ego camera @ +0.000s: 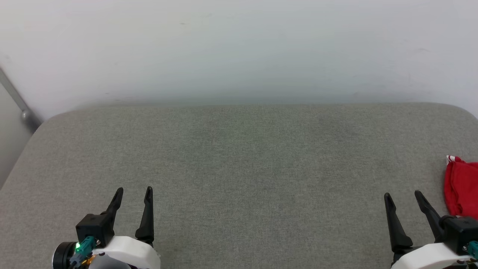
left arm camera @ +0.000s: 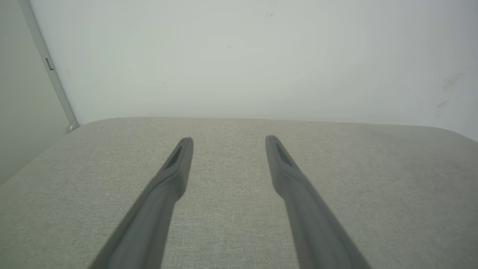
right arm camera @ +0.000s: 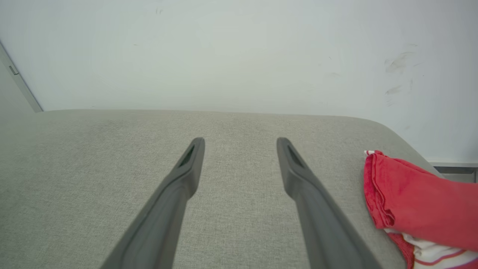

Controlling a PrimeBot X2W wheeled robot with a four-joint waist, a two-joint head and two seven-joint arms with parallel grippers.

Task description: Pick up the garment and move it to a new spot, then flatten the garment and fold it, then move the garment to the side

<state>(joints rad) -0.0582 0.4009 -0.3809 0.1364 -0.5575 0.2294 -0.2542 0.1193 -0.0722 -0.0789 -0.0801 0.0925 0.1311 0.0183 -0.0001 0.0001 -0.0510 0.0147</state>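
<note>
The bright red soft-fabric garment (ego camera: pixel 461 186) lies bunched in thick folds at the right edge of the grey woven padded surface (ego camera: pixel 239 157), with white red-striped trim at its near end (seen from the right wrist). Its long axis runs near to far, a white-tipped corner toward the pale wall (ego camera: pixel 239 48). The right gripper (ego camera: pixel 402 194), fingers spread wide and empty, is just beside it; the left gripper (ego camera: pixel 134 189), equally wide, is well apart

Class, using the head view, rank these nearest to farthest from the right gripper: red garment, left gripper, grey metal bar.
1. red garment, just right of the right gripper.
2. left gripper, far across at lower left.
3. grey metal bar, far left beside the wall.
</note>
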